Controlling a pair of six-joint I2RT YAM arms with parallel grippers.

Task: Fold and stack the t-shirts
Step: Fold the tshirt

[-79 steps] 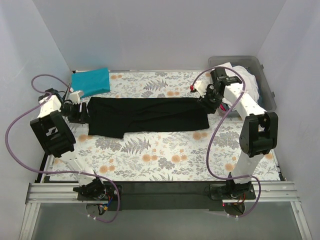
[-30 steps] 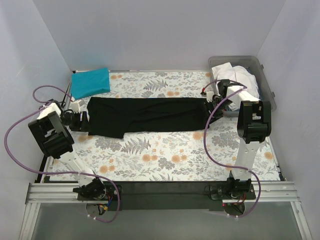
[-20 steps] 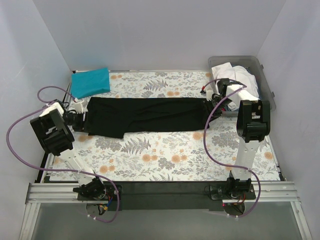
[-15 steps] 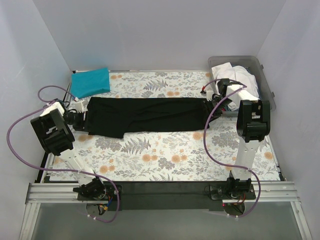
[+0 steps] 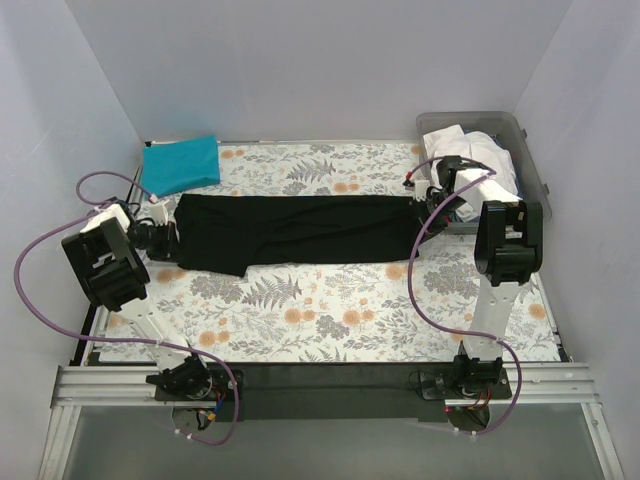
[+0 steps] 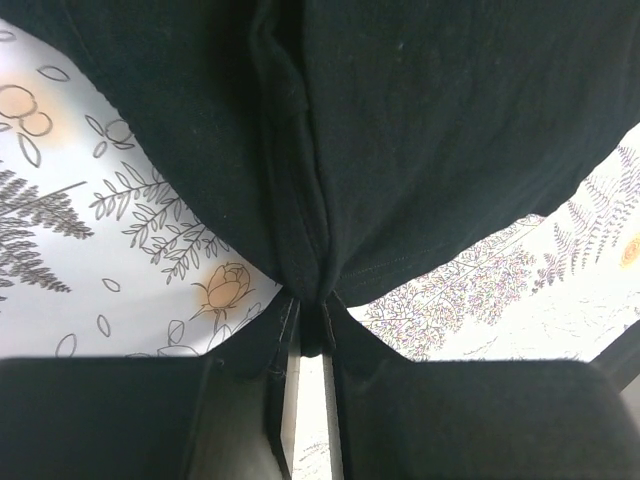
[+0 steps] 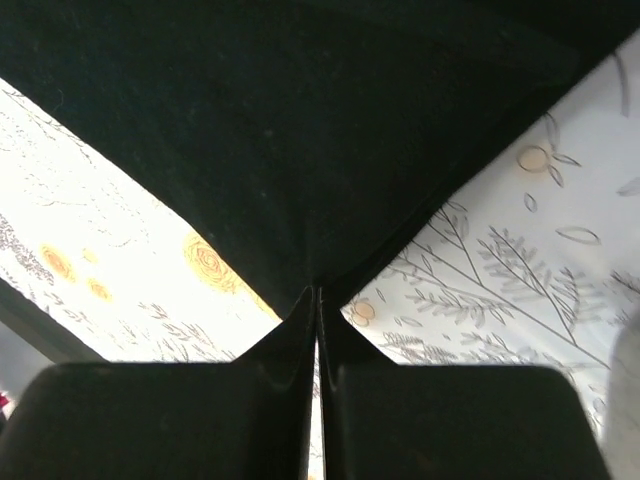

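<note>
black t-shirt (image 5: 300, 232) folded in half lengthwise, teal t-shirt (image 5: 180, 164) folded

We see a floral cloth (image 5: 330, 300) spread flat over the tabletop, pale with grey fern fronds and orange blossoms. White walls (image 5: 320, 70) close the scene on the left, far and right sides. At the far right corner stands a clear grey plastic tub (image 5: 538, 185), its long side running along the right wall. Along the near edge we find a black strip (image 5: 330, 390) set between silver aluminium rails (image 5: 100, 385). In the left wrist view the cloth (image 6: 100, 230) shows a rosebud and leafy sprigs up close. In the right wrist view the cloth (image 7: 520, 270) shows fern sprigs and small orange flowers.
</note>
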